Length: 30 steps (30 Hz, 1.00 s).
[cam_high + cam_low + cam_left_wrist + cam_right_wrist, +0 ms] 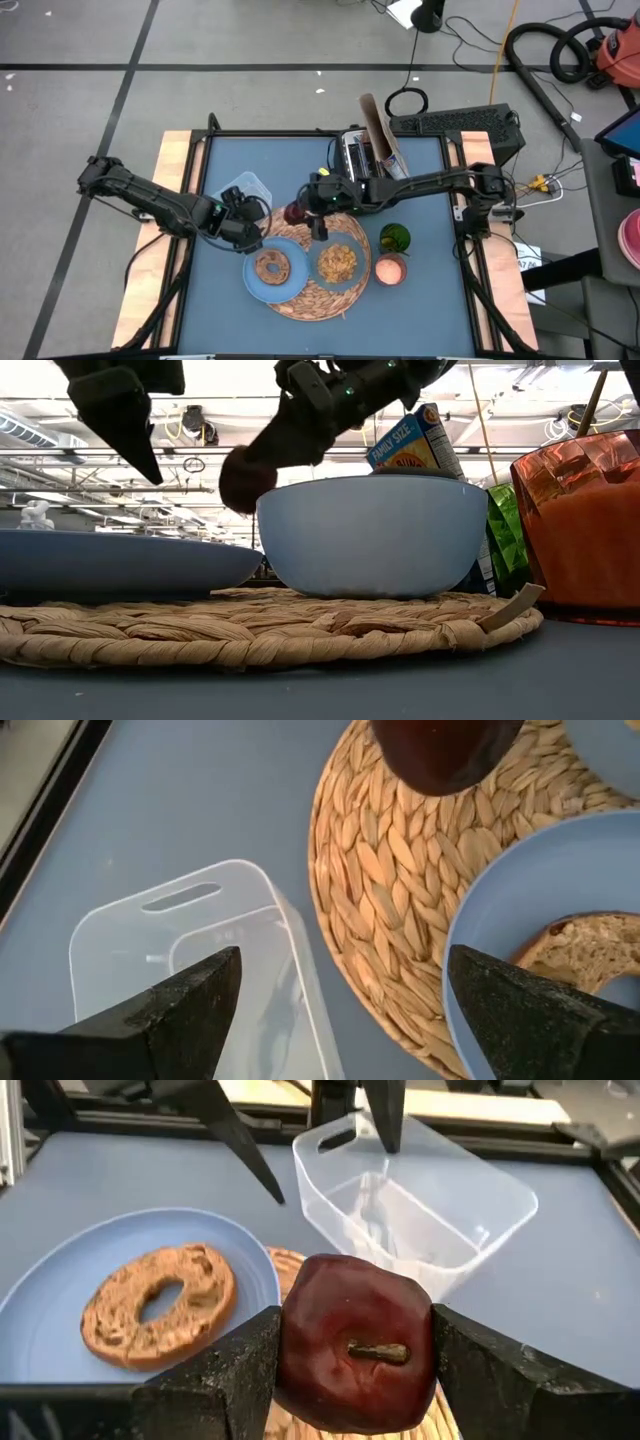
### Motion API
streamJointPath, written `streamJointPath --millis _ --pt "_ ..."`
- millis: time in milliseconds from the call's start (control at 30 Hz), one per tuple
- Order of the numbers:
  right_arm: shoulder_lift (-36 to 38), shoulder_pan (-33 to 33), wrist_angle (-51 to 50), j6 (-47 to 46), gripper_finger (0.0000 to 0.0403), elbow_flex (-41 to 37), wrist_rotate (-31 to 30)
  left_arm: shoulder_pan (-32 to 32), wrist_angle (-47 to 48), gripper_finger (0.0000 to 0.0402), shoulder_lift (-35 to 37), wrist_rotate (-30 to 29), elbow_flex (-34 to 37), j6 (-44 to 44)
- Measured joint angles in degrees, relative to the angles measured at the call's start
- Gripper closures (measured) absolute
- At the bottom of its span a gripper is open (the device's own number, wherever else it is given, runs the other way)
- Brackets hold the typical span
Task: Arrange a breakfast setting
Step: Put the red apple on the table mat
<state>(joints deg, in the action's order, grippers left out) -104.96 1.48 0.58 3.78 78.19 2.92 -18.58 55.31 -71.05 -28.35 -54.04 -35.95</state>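
Clamped between the right gripper's (pixel 352 1355) dark fingers, a small dark-red fruit (pixel 352 1342) is held above the round woven straw mat's (pixel 320 296) edge, beside the light-blue plate (pixel 60 1305) bearing a brown ring-shaped bagel (pixel 158 1303). Beyond, the left gripper's (pixel 335 1005) fingers are spread wide over a clear square plastic tub (pixel 415 1200).

Mats: one (pixel 318 290)
Plates: one (pixel 258 285)
Bagels: one (pixel 271 266)
Bowls: one, with cereal (pixel 338 263)
Fruit: one (pixel 355 1342)
Cups: two (pixel 390 269)
Tubs: one (pixel 250 188)
Toasters: one (pixel 356 155)
Grippers: two (pixel 238 212) (pixel 300 208)
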Motion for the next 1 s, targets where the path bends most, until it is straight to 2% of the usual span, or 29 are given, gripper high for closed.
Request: streamJointPath --millis 267,667,1000 --pt "0.01 0.07 0.38 -1.16 0.0171 -3.29 0.09 -0.14 0.22 0.0043 0.0 0.01 0.0 -1.31" --pt "0.02 0.34 8.38 -1.63 0.0171 -10.9 0.09 -0.14 0.09 0.0043 0.0 0.01 0.0 -1.87" --pt "0.02 0.43 7.96 -1.63 0.0171 -11.82 0.1 -0.14 -0.45 0.0043 0.0 -0.01 0.0 -1.85"
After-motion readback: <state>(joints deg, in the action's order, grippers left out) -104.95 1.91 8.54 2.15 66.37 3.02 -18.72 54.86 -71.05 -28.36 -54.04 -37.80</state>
